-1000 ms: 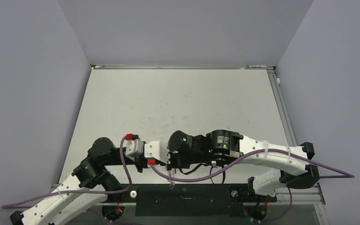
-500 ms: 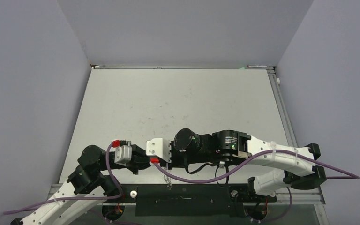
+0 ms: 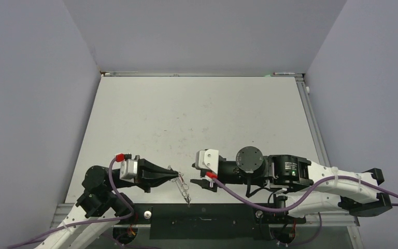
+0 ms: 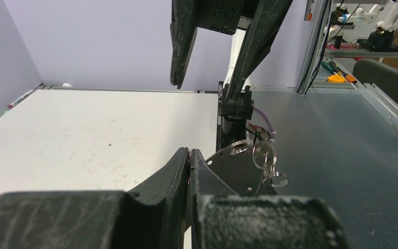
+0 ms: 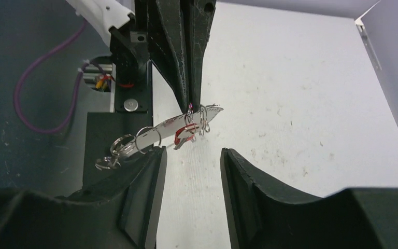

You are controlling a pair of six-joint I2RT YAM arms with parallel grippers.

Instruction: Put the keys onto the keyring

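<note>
My left gripper [image 3: 178, 179] is shut on the rim of the keyring [image 3: 183, 188], a flat pale hoop that hangs tilted above the table's near edge. In the right wrist view the left fingers [image 5: 186, 62] pinch the keyring [image 5: 158, 133] from above. A key with a red tag [image 5: 183, 137] hangs from a wire loop beside the pinch. More wire loops [image 5: 120, 147] dangle at the hoop's lower end. My right gripper [image 5: 193, 154] is open and empty, just short of the hoop. In the left wrist view my shut left gripper [image 4: 190, 152] has the keyring [image 4: 238, 168] beyond it. I cannot pick out the plain dark grey key.
The white table [image 3: 197, 114] is walled by grey panels at left, right and back. A dark metal strip [image 3: 207, 220] runs along the near edge between the arm bases. Purple cables [image 3: 238, 194] loop off both wrists.
The two arms, closely overlapped a second ago, have drawn apart, the left wrist to the left and the right wrist to the right. The keyring now shows between them, held only by the left gripper.
</note>
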